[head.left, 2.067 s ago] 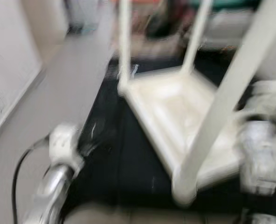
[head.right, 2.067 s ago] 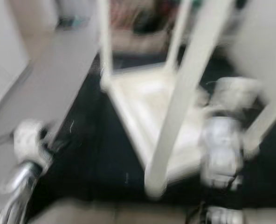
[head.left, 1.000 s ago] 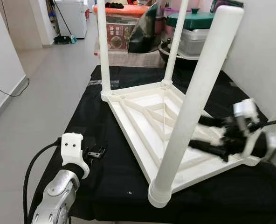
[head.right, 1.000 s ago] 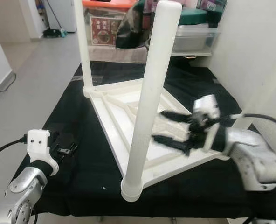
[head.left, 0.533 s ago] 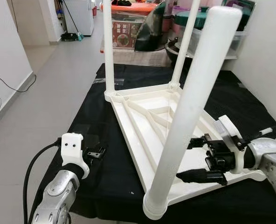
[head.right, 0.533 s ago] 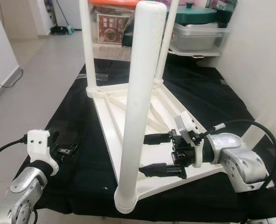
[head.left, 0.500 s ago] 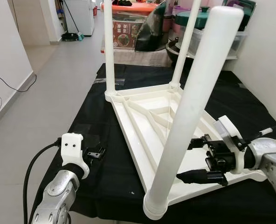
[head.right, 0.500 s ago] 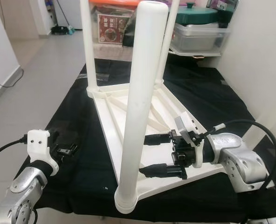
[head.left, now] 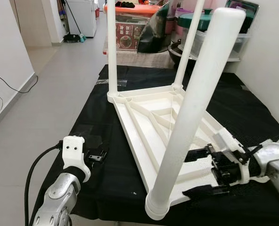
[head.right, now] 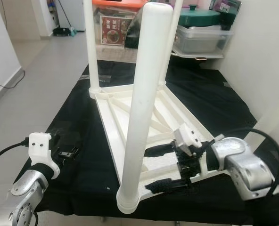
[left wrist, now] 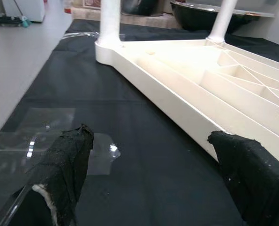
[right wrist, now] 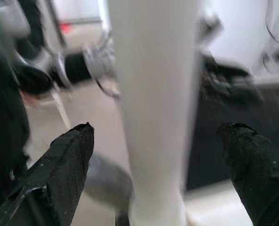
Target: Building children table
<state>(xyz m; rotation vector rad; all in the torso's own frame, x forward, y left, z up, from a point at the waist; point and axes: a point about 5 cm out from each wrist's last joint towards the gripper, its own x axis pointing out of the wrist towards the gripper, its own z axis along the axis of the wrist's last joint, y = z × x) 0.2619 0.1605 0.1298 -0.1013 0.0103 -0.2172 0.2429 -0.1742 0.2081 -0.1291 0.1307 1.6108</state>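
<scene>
Because the children table [head.left: 163, 125] lay upside down on the black cloth [head.left: 106, 155], its ribbed underside faced up and four white legs stood upright from its corners. It looked like moulded plastic, so probably light and stiff, with smooth round legs that could slip between the fingers. In my judgement the best place to hold was low on the nearest leg [head.right: 144, 108], close to its socket, where it would bend least.

The right gripper [head.right: 163, 167] was wide open just beside that leg's base, one finger on each side of the leg in its wrist view, holding nothing. The left gripper [head.left: 93, 156] hovered open and empty over the cloth, apart from the table's edge.

The cloth covered a low platform. Around it were a grey floor [head.left: 59, 80], white walls, and storage boxes [head.left: 130, 21] behind.
</scene>
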